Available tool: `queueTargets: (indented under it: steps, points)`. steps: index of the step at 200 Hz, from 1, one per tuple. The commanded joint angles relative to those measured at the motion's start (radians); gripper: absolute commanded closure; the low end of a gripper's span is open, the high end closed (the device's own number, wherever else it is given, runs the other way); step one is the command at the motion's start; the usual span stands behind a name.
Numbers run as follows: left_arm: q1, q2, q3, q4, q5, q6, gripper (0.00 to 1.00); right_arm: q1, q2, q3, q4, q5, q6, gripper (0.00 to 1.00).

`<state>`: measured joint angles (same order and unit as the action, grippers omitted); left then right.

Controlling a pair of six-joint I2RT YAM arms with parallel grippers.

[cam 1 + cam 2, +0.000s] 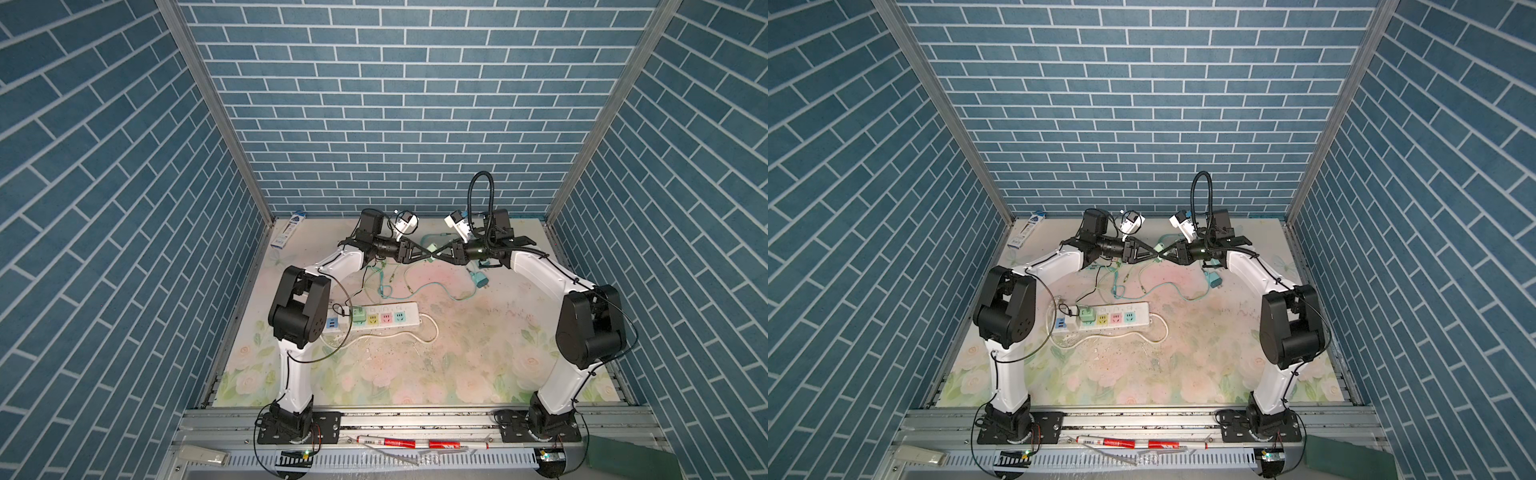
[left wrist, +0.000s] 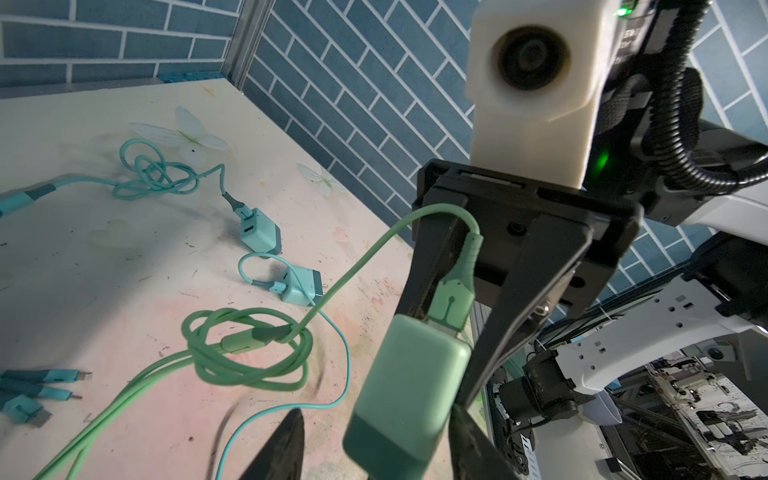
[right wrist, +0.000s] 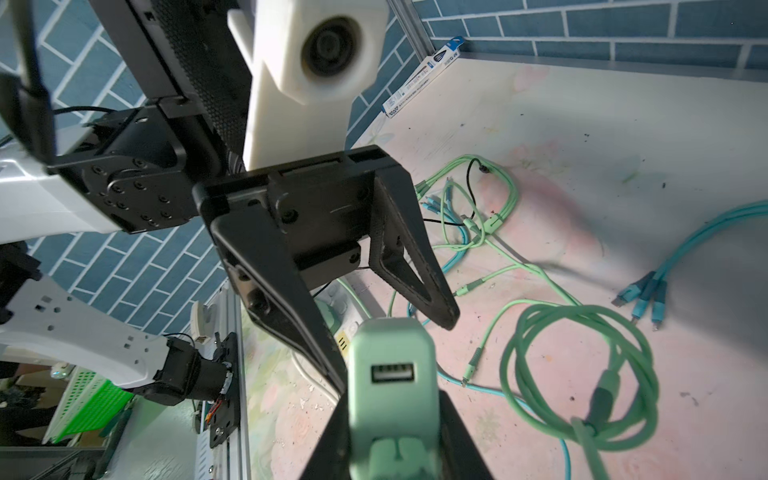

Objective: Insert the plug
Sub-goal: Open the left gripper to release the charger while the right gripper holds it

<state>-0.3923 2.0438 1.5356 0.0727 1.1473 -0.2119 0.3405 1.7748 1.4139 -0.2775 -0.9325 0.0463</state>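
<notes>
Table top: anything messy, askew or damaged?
The green cable is looped in a knot, a teal cable is bunched near two loose chargers, and the mat shows dark smudges. Nothing looks broken.

Walls [image 1: 395, 104] on three sides: blue brick-pattern covering, pale joints. Aluminium posts [image 1: 216, 108] at both rear corners. Tabletop [image 1: 457, 357]: pale floral print (scuffed, speckled with dark marks). Aluminium rail [image 1: 415, 417] along the front edge. Lighting even.

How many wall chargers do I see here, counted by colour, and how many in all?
Green chargers: 2, the raised charger and the plugged charger in the power strip.
Teal chargers: 2, a darker teal charger and a paler teal charger, both on the table.
Total: 4
</notes>
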Motion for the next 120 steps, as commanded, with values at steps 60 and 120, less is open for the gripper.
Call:
queueTargets:
  steps: [60, 120]
  points:
    - [0.061, -0.151, -0.125, 0.017, -0.156, 0.031, 0.38, 0.047, -0.074, -0.006, -0.046, 0.061, -0.094, 1.00]
    - [0.125, -0.325, -0.246, -0.189, -0.565, 0.093, 0.38, 0.160, 0.014, 0.108, -0.237, 0.177, -0.205, 1.00]
